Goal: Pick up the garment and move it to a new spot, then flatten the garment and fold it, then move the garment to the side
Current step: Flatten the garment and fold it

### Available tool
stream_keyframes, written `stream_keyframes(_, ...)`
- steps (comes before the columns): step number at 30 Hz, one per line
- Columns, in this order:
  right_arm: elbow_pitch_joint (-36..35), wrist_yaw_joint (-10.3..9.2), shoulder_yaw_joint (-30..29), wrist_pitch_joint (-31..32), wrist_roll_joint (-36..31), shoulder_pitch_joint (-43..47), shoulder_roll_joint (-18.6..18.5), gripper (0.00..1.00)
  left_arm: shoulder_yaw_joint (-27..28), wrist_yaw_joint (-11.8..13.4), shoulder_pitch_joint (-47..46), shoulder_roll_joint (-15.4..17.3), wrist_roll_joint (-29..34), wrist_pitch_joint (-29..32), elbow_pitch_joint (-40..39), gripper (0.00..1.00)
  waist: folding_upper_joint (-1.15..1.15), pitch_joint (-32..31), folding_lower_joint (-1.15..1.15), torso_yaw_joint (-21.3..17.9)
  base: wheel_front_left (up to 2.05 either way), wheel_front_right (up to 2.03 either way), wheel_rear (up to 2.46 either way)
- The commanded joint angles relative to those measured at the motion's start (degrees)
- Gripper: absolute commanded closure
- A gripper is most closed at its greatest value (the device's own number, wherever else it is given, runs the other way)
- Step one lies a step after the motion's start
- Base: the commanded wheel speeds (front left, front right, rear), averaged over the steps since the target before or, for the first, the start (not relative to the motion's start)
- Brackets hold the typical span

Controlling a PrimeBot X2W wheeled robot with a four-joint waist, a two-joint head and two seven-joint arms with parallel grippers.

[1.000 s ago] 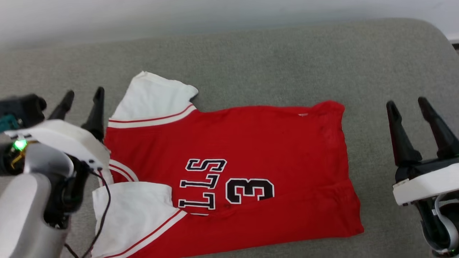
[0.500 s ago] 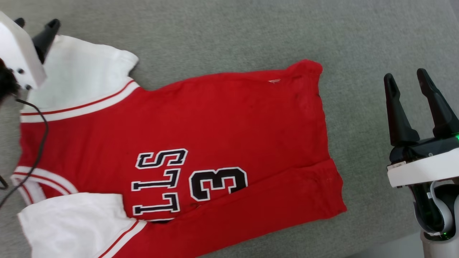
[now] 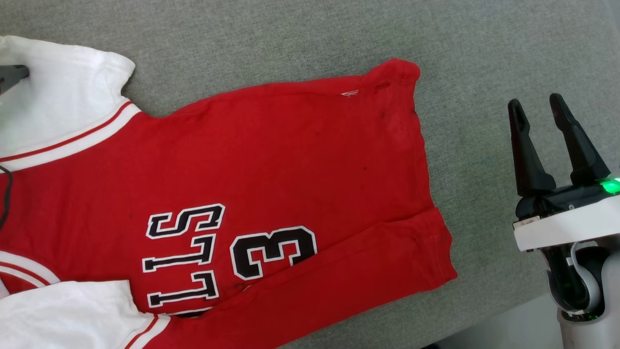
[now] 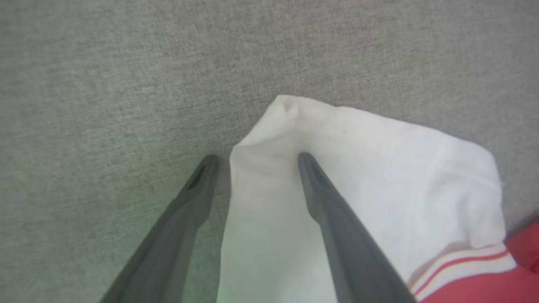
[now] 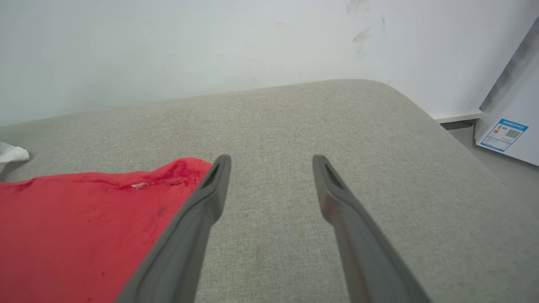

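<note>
The garment (image 3: 271,160) lies spread on the grey cushion, a red jersey with black "LLS 3" lettering showing and its near long edge folded up over part of the print. Its far white sleeve (image 3: 63,97) reaches the picture's upper left. A dark fingertip (image 3: 12,73) of my left gripper rests there. In the left wrist view my left gripper (image 4: 257,158) is open and straddles that sleeve's (image 4: 379,176) edge, one finger on cloth and one on the cushion. My right gripper (image 3: 535,102) hangs open beside the hem, over bare cushion (image 5: 271,158).
The grey cushion (image 3: 290,34) ends at a rounded edge near my right arm, with pale floor (image 3: 503,329) below it. A white wall (image 5: 168,50) stands behind the cushion, and a white panel with a blue label (image 5: 505,134) is at the far right.
The head camera has swung, so the whole picture shifted left and up. My left gripper went from beside the collar out to the far white sleeve. The right gripper stays open but has moved lower.
</note>
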Motion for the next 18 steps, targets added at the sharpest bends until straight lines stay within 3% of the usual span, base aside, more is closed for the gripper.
stream_keyframes(1, 0.38, -0.04, 0.09, -0.19, 0.51, -0.80, -0.21, 0.00, -2.40, 0.45, 5.48, -3.08, -1.69, 2.20, 1.57, 0.91, 0.00, 0.24, 0.00, -0.06, 0.00, 0.00, 0.00)
stream_keyframes(2, 0.63, -0.04, 0.18, -0.01, 0.97, -0.90, -0.37, 0.00, -2.38, 0.49, 6.07, -3.88, -2.15, 1.62, 1.39, 1.00, 0.00, 0.17, 0.00, 0.04, 0.00, 0.00, 0.00)
stream_keyframes(9, 4.44, -0.04, 1.33, 4.50, 6.55, -2.95, -3.73, 0.00, -0.83, -0.10, 7.23, -4.54, -2.53, -2.99, 0.54, 1.00, 0.00, -2.43, 0.00, 2.07, 0.00, 0.00, 0.00)
stream_keyframes(18, 13.72, -0.04, 5.61, 21.78, 16.59, -10.76, -11.95, 0.00, -0.39, -3.83, 4.00, -6.83, -0.84, -11.04, -4.02, 1.00, 0.00, -5.98, 0.00, 9.00, 0.00, 0.00, 0.00)
